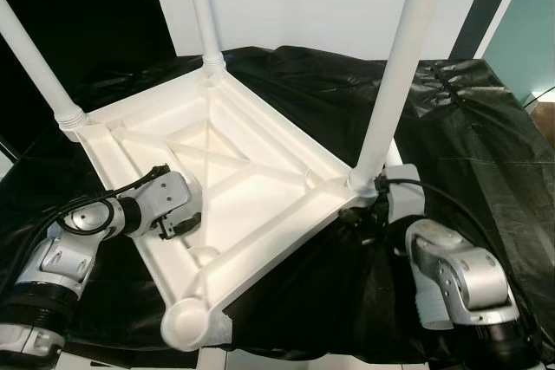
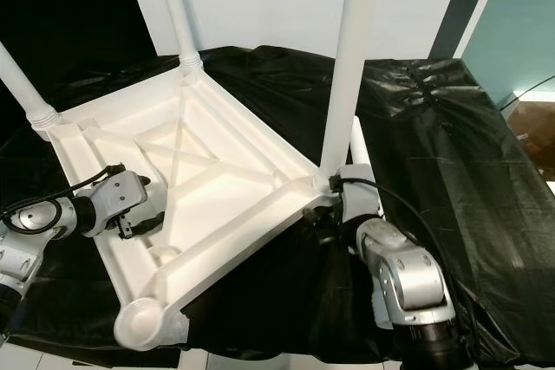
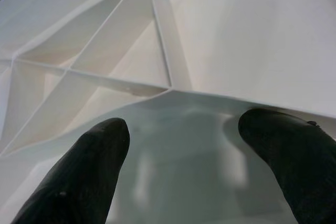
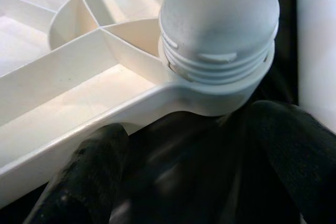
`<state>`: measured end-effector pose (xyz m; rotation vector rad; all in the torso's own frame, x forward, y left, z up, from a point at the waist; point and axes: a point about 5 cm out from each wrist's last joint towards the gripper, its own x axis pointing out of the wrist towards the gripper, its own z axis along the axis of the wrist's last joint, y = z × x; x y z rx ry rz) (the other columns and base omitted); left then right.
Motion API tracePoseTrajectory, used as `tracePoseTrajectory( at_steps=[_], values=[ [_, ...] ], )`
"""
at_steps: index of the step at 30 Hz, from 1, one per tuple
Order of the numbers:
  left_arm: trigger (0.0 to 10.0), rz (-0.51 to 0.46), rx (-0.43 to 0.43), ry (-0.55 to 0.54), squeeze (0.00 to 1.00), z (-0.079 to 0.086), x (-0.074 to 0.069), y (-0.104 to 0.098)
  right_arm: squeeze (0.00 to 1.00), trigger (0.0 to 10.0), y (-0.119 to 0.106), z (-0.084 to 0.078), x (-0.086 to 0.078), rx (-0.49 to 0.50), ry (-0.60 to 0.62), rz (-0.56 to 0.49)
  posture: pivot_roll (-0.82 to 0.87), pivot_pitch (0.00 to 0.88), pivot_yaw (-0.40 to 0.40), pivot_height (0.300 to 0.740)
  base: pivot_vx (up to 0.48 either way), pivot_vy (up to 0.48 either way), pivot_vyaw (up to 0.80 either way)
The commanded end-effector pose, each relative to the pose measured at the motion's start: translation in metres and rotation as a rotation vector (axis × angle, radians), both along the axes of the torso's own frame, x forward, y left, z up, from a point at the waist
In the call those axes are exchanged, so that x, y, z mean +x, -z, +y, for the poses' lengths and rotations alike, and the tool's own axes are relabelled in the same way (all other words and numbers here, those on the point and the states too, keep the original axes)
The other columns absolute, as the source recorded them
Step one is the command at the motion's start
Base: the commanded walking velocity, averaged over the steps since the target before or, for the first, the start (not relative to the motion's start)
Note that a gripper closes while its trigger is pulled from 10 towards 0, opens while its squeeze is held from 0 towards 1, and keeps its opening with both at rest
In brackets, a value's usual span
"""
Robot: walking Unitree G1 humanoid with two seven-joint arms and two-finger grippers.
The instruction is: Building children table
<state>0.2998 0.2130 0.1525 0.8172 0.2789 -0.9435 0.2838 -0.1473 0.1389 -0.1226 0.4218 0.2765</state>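
Upturned tabletop (image 1: 234,179) lies mid-frame on black-draped counter (image 1: 468,127); three legs fitted, near socket (image 1: 186,322) empty. I rest left claw (image 1: 178,224), fingers apart, at its lower-left rim; right claw (image 4: 173,182), apart, under the right leg's (image 1: 395,67) corner. Next: fourth leg.

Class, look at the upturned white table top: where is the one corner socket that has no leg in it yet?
The empty socket is at the near corner of the table top, closest to the robot, just this side of the left pincer on the black sheet.
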Motion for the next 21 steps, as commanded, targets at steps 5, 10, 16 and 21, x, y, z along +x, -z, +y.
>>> tracePoseTrajectory(
  at_steps=[5,10,16,21],
  values=[
    [10.0,0.053,-0.074,0.142,0.00,-0.025,-0.014,-0.008,0.00,10.0,-0.002,0.019,0.016,0.036,-0.104,-0.027,-0.02,0.028,-0.012,0.740,0.000,0.000,0.00],
    [10.0,0.038,-0.112,0.130,0.00,-0.036,-0.014,-0.012,0.00,10.0,-0.002,0.028,0.031,0.058,-0.145,-0.048,-0.02,0.024,-0.010,0.740,0.000,0.000,0.00],
    [10.0,0.052,-0.175,0.144,0.00,-0.060,-0.016,-0.012,0.00,10.0,-0.001,0.033,0.050,0.060,-0.172,-0.102,-0.03,0.019,0.007,0.740,0.000,0.000,0.00],
    [10.0,0.019,-0.241,0.123,0.00,-0.077,-0.009,-0.015,0.00,10.0,0.000,0.035,0.061,0.059,-0.180,-0.145,-0.03,0.018,0.009,0.740,0.000,0.000,0.00]
  ],
)
